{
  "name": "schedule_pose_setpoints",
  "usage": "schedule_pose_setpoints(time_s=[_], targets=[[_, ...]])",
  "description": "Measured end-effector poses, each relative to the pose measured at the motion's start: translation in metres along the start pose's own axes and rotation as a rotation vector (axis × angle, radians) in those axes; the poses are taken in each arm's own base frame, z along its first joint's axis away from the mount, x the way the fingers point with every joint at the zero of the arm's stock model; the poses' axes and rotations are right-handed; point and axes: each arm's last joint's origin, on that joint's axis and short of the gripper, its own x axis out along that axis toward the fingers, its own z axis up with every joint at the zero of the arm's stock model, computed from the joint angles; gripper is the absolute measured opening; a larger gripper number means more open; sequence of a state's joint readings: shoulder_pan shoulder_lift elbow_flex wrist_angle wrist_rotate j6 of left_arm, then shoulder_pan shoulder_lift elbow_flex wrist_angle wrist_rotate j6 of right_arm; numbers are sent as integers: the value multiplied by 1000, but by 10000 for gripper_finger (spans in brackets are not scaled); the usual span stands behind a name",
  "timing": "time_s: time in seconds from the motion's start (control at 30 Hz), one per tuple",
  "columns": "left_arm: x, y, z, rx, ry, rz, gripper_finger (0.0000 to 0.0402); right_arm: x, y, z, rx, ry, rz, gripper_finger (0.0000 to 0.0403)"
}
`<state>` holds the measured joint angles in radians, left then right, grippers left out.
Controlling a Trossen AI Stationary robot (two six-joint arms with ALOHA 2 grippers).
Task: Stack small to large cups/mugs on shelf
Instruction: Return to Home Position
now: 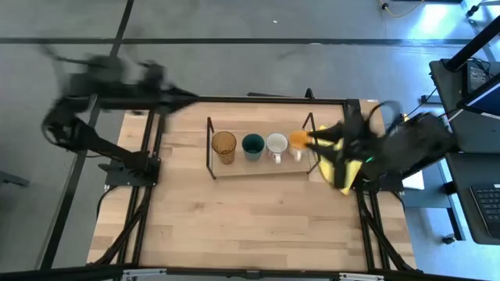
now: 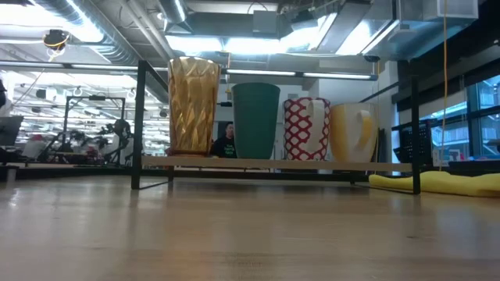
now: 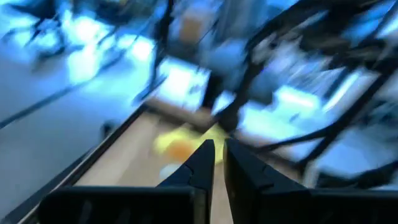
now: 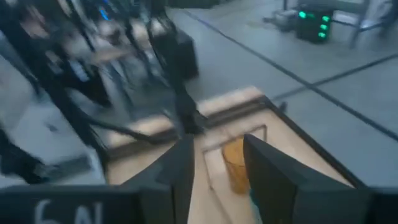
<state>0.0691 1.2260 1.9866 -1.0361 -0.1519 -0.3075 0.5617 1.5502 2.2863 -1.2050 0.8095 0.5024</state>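
Shelf [image 1: 250, 168] at the frame's centre carries a row, left to right: amber tumbler [image 1: 224, 146], green cup [image 1: 252, 145], white mug [image 1: 276, 144], orange mug [image 1: 298, 140]. Left gripper [image 3: 217, 149], at upper left, is almost closed on nothing; right gripper [image 4: 216, 146], just right of the shelf, has fingers apart, holding nothing.

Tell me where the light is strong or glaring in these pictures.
Low view: bright ceiling lamps shine behind the black wire shelf with wooden board, so the tall amber ribbed glass tumbler glows. High view: even light on the pale wooden table, faint shadows.
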Motion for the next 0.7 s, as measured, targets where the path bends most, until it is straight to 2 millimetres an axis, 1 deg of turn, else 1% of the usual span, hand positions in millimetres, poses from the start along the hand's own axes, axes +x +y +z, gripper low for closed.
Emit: schedule_pose_setpoints(time_s=[0.07,0.13,0.23,0.27,0.3,0.37,0.4,0.43,0.5,0.57,0.6,0.63,0.7], targets=[[-35,-4,7,-20,-98,-95,28,-18,-16,9,54,-36,63,139],[-69,-3,10,-33,-188,-202,28,-34,-29,15,119,-37,141,139],[-101,2,10,-134,-247,-292,28,-52,-44,20,245,-34,231,139],[-109,4,7,-134,-251,-303,28,-56,-46,21,236,-24,270,139],[-113,6,5,-100,-247,-319,28,-59,-45,20,178,-10,323,139],[-108,4,-4,-10,-215,-383,28,-62,-39,16,28,15,420,139],[-101,2,-10,21,-191,-416,28,-59,-33,11,-28,28,440,139],[-89,-1,-18,47,-165,-437,28,-53,-26,6,-71,40,440,139],[-56,-9,-41,94,-136,-465,28,-38,-12,-12,-128,73,387,139],[-25,-14,-73,103,-148,-520,28,-20,0,-38,-138,99,324,139],[-15,-15,-90,104,-175,-566,28,-15,4,-50,-128,86,326,139],[-12,-13,-104,97,-236,-623,28,-14,7,-60,-108,49,359,139],[-17,-1,-132,43,-358,-700,28,-17,7,-78,-74,-60,467,139]])
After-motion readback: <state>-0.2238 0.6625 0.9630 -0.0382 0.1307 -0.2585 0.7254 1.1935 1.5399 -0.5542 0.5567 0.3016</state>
